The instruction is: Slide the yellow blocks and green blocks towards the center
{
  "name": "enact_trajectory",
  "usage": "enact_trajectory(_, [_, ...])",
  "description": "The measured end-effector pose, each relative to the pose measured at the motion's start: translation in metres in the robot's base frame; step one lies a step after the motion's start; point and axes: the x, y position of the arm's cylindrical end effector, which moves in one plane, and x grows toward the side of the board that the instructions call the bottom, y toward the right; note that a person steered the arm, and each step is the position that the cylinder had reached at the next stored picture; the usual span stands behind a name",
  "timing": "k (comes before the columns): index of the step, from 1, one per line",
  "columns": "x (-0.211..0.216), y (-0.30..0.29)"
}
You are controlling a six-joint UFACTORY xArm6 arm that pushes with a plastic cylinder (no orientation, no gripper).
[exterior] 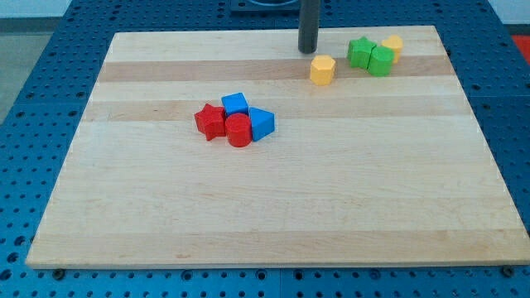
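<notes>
Camera view: my tip point(308, 50), bare rod with no gripper to open or close, at 11 o'clock of yellow block point(323, 70), just beside it, placed to push toward centre. 2 green blocks point(371, 56) plus 2nd yellow block point(393, 44) clustered at 1 o'clock board corner. Red/blue cluster point(234, 121) near centre.

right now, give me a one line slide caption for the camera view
My tip sits just above-left of a yellow block, green blocks near the board's top right, red and blue blocks clustered left of center.
</notes>
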Motion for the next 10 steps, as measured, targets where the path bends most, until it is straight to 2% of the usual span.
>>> enact_trajectory(1, [0.01,0.06])
enact_trajectory(2, [0.048,0.085])
enact_trajectory(3, [0.08,0.084])
enact_trajectory(4, [0.078,0.095])
enact_trajectory(5, [0.072,0.143])
enact_trajectory(6, [0.092,0.174])
enact_trajectory(7, [0.115,0.129])
enact_trajectory(8, [0.11,0.129])
enact_trajectory(9, [0.099,0.217])
enact_trajectory(10, [0.02,0.219])
